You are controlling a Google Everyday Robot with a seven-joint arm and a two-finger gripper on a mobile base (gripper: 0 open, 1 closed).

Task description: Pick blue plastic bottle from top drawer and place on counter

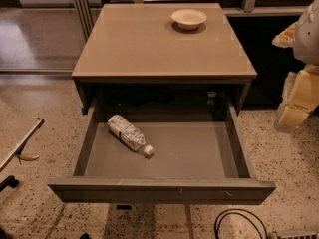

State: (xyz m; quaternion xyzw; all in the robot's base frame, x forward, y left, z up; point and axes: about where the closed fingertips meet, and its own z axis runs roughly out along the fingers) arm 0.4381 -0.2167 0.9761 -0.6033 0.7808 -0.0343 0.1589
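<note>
The blue plastic bottle lies on its side in the left part of the open top drawer, with its white cap pointing to the front right. The drawer is pulled fully out from under the tan counter. My gripper is at the right edge of the view, to the right of the drawer's side wall and well away from the bottle. It holds nothing that I can see.
A shallow white bowl stands at the back right of the counter. A black cable loops on the speckled floor at the front right. A metal bar juts in at the left. Railing posts stand behind the cabinet.
</note>
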